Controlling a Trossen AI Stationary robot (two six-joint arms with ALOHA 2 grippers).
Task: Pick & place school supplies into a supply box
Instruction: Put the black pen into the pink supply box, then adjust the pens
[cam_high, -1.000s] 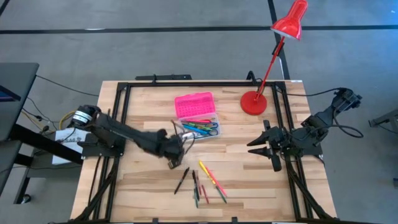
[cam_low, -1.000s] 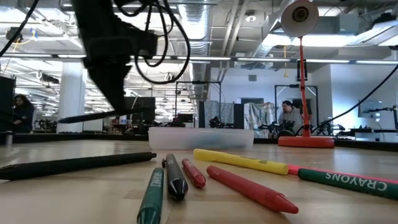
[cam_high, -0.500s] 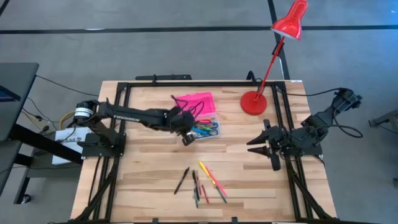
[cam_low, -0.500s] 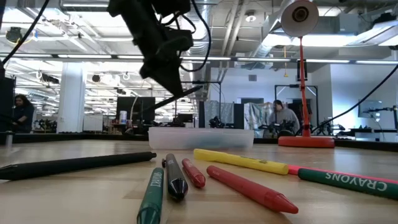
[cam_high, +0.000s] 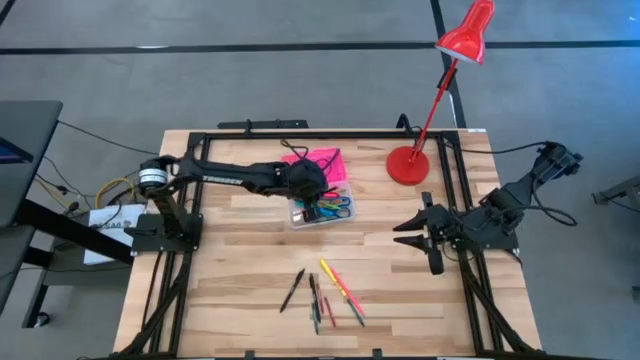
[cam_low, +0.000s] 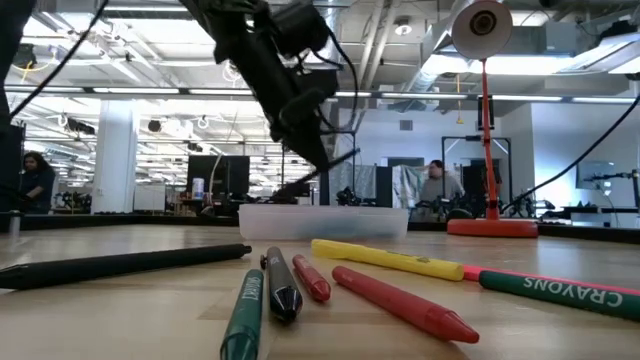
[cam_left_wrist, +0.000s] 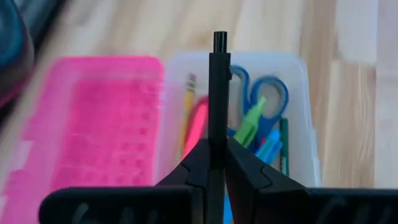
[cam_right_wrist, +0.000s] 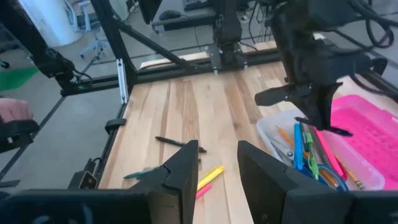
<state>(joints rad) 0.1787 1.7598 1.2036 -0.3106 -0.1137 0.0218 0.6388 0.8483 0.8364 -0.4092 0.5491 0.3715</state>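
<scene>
My left gripper (cam_high: 305, 197) hangs over the supply box, shut on a black pen (cam_left_wrist: 217, 87). The box has a clear base (cam_high: 340, 216) and an open pink lid (cam_high: 322, 160). It holds blue-handled scissors (cam_left_wrist: 261, 93), a green marker (cam_left_wrist: 249, 124), a yellow pencil and others. Several loose pens and crayons (cam_high: 325, 292) lie on the wood near the table's front edge, and they also show in the low view (cam_low: 390, 290). My right gripper (cam_high: 412, 236) is open and empty at the table's right side. My left gripper pinches the black pen's shaft (cam_left_wrist: 215, 134) between its two fingers. The pen lies across the fingertips, and its two ends stick out on either side of them. The fingers slant down from the table's left. The pen (cam_low: 320, 172) is tilted and clear above the box.
A red desk lamp stands with its base (cam_high: 407, 166) at the far right, close to the box, and its arm leans out over the far edge. A black metal frame (cam_high: 200, 150) runs along the table's edges. Bare wood lies between the box and the loose pens.
My left gripper has gone from the table's middle toward the far edge and a little right, carrying the black pen lifted clear. It now hangs over the box's clear base, and the arm has stretched out along the far side.
</scene>
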